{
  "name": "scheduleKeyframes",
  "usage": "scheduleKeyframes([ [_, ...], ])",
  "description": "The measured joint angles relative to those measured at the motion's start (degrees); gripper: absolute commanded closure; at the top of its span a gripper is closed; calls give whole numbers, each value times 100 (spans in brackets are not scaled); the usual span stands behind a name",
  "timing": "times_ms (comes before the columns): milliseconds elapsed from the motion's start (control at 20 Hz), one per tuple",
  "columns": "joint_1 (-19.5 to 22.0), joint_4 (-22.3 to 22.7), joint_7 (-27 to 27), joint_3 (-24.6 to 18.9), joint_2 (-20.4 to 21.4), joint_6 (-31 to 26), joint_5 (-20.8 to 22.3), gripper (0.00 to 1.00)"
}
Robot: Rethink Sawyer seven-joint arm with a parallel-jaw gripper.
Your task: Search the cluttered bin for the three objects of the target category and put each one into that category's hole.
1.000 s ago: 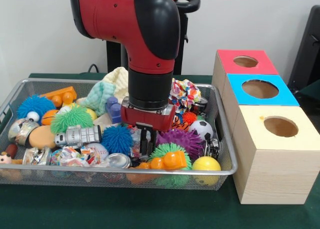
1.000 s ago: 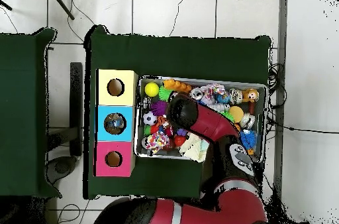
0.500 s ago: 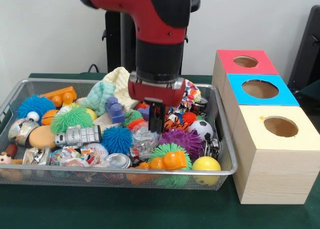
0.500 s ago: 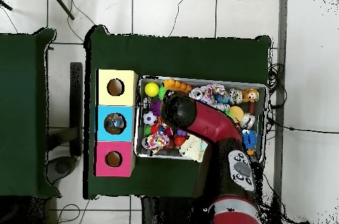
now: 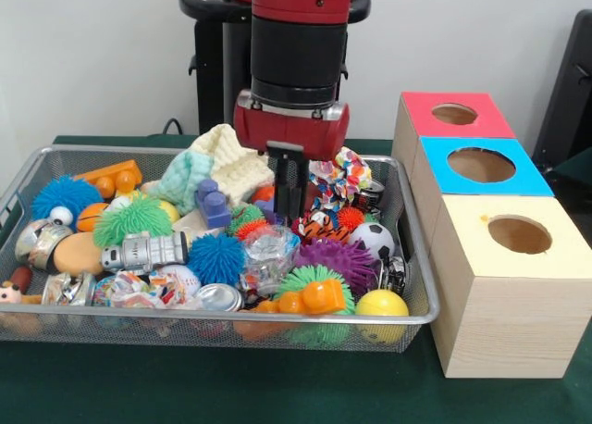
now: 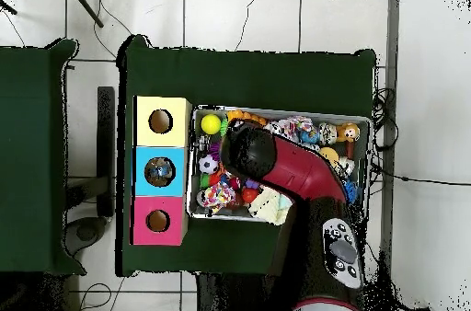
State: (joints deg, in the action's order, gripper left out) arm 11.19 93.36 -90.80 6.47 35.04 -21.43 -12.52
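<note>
My gripper (image 5: pixel 289 215) hangs above the middle of the wire bin (image 5: pixel 418 315), fingers close together with nothing seen between them. Just below its tips lie a crumpled clear plastic piece (image 5: pixel 269 247) and a tiger-striped toy (image 5: pixel 320 228). Around them are a blue spiky ball (image 5: pixel 217 257), a purple spiky ball (image 5: pixel 336 255), a green spiky ball (image 5: pixel 314 278), a soccer ball (image 5: pixel 375 238) and a yellow ball (image 5: pixel 381 304). Right of the bin stand the red-topped box (image 5: pixel 455 115), blue-topped box (image 5: pixel 481 166) and yellow-topped box (image 5: pixel 520 235), each with a round hole. From overhead the arm (image 6: pixel 248 152) covers the gripper.
A knitted cloth (image 5: pixel 218 159) and patterned fabric (image 5: pixel 341 176) lie at the bin's back. A silver can (image 5: pixel 148 251), orange toy (image 5: pixel 311 299) and blue block (image 5: pixel 212 205) sit among the clutter. From overhead the boxes (image 6: pixel 160 171) line the bin's left side.
My gripper has risen out of the clutter in the middle of the bin, almost straight up. It came up with nothing visible in it.
</note>
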Motion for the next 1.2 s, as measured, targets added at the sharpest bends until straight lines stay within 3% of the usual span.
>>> scheduleKeyframes([
  [600, 250, 245, 0, -1, -73, 4, -2, 100],
  [650, 317, 391, 0, -1, -52, 19, 2, 0],
  [1200, 421, 804, 0, -1, -42, 223, 216, 0],
])
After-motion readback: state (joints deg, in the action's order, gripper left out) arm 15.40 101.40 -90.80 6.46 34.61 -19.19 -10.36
